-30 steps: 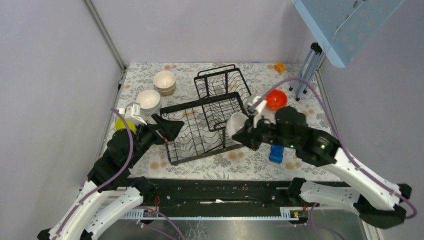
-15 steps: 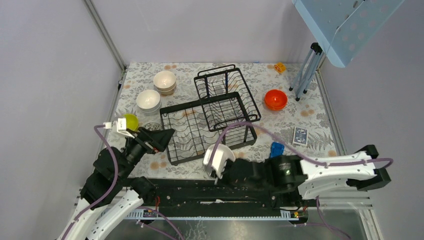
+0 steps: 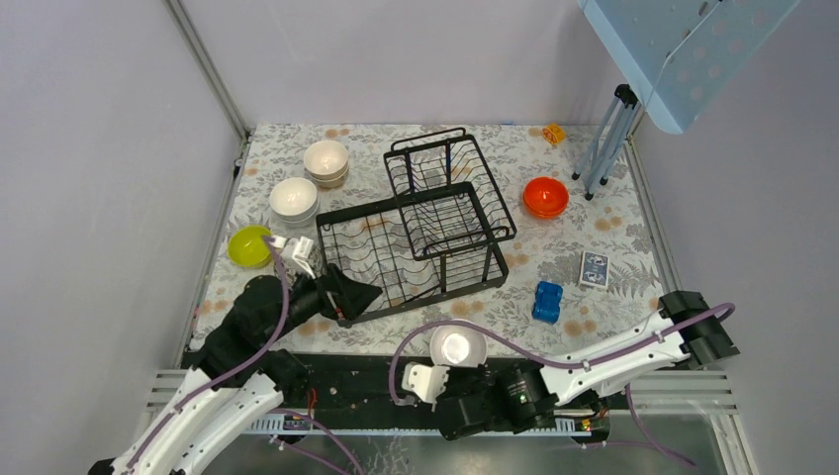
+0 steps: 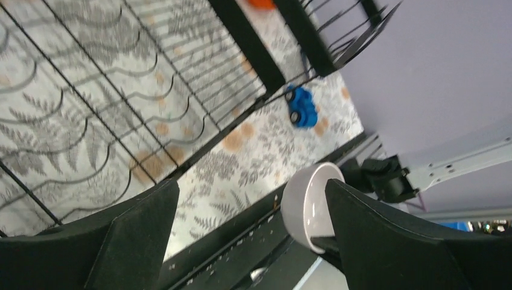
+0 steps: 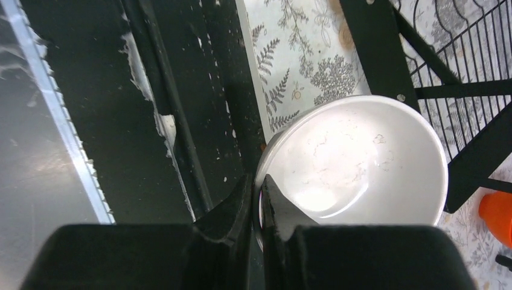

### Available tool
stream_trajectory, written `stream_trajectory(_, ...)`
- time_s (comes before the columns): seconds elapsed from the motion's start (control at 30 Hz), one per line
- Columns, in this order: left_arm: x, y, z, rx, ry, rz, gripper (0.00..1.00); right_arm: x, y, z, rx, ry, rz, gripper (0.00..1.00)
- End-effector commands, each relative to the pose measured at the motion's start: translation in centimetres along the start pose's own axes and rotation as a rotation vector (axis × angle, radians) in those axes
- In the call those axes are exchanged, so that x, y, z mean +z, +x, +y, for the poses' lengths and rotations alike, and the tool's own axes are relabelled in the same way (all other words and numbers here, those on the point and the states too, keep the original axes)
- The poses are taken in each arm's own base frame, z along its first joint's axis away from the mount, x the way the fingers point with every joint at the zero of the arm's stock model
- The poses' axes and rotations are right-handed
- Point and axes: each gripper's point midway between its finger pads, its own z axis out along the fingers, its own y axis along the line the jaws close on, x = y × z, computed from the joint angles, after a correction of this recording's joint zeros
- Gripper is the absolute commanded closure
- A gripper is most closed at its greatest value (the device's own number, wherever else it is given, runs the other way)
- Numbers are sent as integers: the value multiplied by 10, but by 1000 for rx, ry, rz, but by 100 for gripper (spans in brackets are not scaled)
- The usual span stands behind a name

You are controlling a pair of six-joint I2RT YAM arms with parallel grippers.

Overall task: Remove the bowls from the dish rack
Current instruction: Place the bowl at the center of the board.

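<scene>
White bowl is right at the near edge of the counter, mouth up, tucked in front of the dish rack and partly over the black rail where the arms are bolted; whether it sits on the surface or hangs just above it, I can't tell. The right fingers are clenched on its near rim, one inside the wall and one outside, and the wrist view shows that glossy inside plainly. The rack stands mid-counter, its raised upper basket angled over the far right part of the slotted lower tray. Over at the tray's near left corner, the left fingers are spread wide with nothing between them, the wire slots showing through the gap; they're well above the wire. Out on the left side of the counter, a yellow-green bowl sits beside that arm, a white stack beyond it, a cream stack further back. Right of the rack there's an orange bowl on its own, and nearer in a blue toy block with a patterned card just beside it.
</scene>
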Motion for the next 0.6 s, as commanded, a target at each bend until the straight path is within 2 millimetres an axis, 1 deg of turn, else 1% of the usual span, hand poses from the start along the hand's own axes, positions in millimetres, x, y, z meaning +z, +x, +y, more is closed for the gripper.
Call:
stream_trajectory(0.0, 5, 24, -8, -31, 56, 125, 5, 7, -7, -1, 57, 66, -36, 100)
stream_trajectory(0.1, 12, 41, -3, -58, 33, 191, 8, 12, -5, 4, 65, 54, -40, 100)
stream_trajectory(0.17, 13, 46, -4, -53, 27, 199, 9, 14, -2, 12, 69, 19, -32, 100)
stream_trajectory(0.23, 15, 55, -4, -50, 17, 224, 10, 16, -1, 19, 81, -14, -26, 100)
stream_trajectory(0.3, 19, 70, -1, -50, 3, 263, 11, 17, -1, 27, 101, -50, -32, 100)
stream_trajectory(0.4, 24, 95, -4, -45, 10, 309, 12, 19, -5, 37, 145, -91, -50, 100)
stream_trajectory(0.57, 29, 123, -11, 11, -13, 336, 13, 23, -2, 45, 166, -112, -37, 100)
